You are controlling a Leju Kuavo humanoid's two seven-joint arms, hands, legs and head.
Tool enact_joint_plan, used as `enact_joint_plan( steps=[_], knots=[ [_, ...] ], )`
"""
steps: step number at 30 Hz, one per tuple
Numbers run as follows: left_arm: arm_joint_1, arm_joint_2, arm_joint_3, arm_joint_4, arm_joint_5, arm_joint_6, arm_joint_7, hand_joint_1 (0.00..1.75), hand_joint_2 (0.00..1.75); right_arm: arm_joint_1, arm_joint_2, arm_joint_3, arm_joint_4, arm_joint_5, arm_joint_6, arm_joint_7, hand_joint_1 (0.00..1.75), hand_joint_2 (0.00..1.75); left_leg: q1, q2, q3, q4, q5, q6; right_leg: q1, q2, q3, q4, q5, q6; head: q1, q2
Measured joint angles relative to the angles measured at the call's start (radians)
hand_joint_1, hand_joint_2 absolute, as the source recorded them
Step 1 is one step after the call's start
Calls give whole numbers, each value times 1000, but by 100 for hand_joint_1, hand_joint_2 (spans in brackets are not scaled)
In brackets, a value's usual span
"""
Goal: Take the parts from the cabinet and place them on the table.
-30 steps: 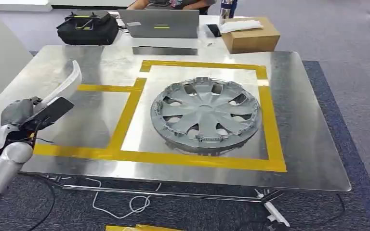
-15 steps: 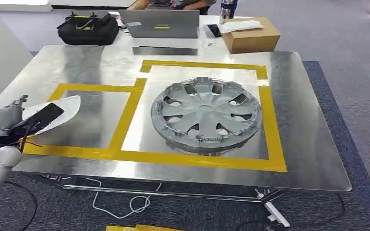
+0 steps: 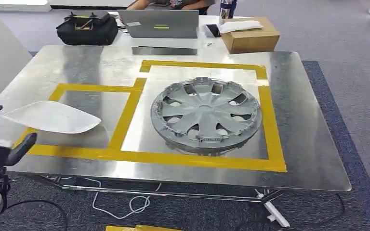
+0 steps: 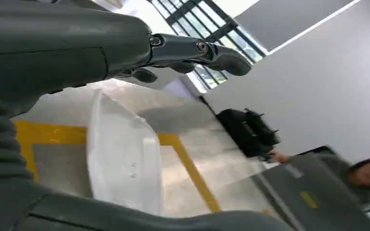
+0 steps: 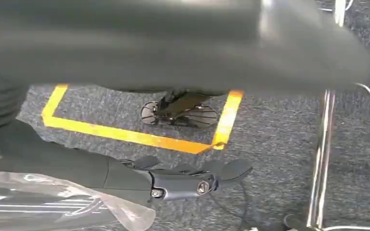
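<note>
an office turned robot test space: grey-blue carpet (image 3: 337, 29) underfoot, a steel-topped table (image 3: 308, 159) marked out in yellow tape (image 3: 125, 115), loose cables (image 3: 125, 204) beneath it, and behind it a desk with a laptop (image 3: 159, 23), a black bag (image 3: 86, 28) and a cardboard box (image 3: 250, 36)

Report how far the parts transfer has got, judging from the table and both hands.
Done: the grey hubcap lies inside the larger yellow-taped square on the metal table, and the white panel lies flat across the smaller taped square's edge. In hand: nothing; the left hand hangs open beside the panel, and the right hand hangs open over the carpet. Left: the cabinet is out of view, so remaining parts cannot be judged.
</note>
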Motion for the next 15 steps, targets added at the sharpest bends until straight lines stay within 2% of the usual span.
enact_joint_plan(
  steps=[1, 3, 5, 7, 8, 9, 10, 12, 13, 14, 15],
  knots=[
    [47, -9, 26, -42, 43, 23, -44, 0, 0, -1, -3, 12, -11, -18, -12, -6, 0, 0, -2, 0, -1, 6, -6, 7, -3, 0, 1, -2, 0, 3, 0, 0],
    [136, -33, 74, -112, 142, 56, -123, 0, 0, -7, -11, 41, -32, -57, -34, -21, 0, 0, -3, 0, 0, 7, -9, 13, -4, -2, 3, -2, -1, 6, 0, 0],
    [208, -68, 131, -160, 251, 43, -162, 0, 0, -22, -17, 75, -47, -93, -45, -36, 0, 0, -5, -1, 0, 9, -11, 18, -6, -5, 5, -3, -1, 10, 0, 0],
    [255, -96, 182, -189, 298, 27, -179, 0, 0, -36, -22, 104, -58, -113, -47, -46, 0, 0, -7, -4, 1, 5, 0, 29, -6, -10, 11, -10, 7, 20, -1, 0],
    [268, -108, 203, -200, 314, 23, -179, 0, 0, -43, -28, 116, -62, -124, -47, -51, 0, 0, 4, -6, 11, -20, 16, 34, -2, -10, 12, -10, 1, 24, 0, 0],
    [276, -134, 224, -203, 326, 22, -173, 0, 0, -50, -30, 127, -65, -135, -48, -58, 0, 0, 5, -6, 14, -31, 23, 36, -6, 7, 0, 6, -26, 27, 2, 0],
    [283, -152, 246, -204, 329, 19, -161, 0, 0, -56, -35, 140, -67, -148, -50, -66, 0, 0, 6, -8, 11, -32, 28, 43, -7, 23, -17, 61, -71, 28, 2, 0],
    [311, -208, 294, -200, 343, -3, -138, 0, 0, -72, -40, 171, -69, -183, -55, -86, 0, 0, 6, -9, 4, -31, 30, 42, -9, 32, -75, 223, -156, 36, 2, 0],
    [319, -231, 320, -194, 369, -30, -125, 0, 0, -80, -43, 185, -70, -194, -56, -95, 0, 0, 6, -9, 1, -30, 33, 40, -10, 32, -92, 278, -173, 41, 1, 0],
    [322, -264, 346, -183, 396, -59, -114, 0, 0, -88, -45, 200, -70, -201, -58, -102, 0, 0, 7, -10, -2, -28, 34, 39, -11, 32, -87, 282, -165, 42, 2, 0],
    [325, -292, 375, -167, 400, -83, -103, 0, 0, -91, -48, 212, -72, -205, -59, -104, 0, 0, 9, -12, -4, -25, 36, 36, -13, 31, -60, 244, -137, 46, 2, 0]
  ],
)
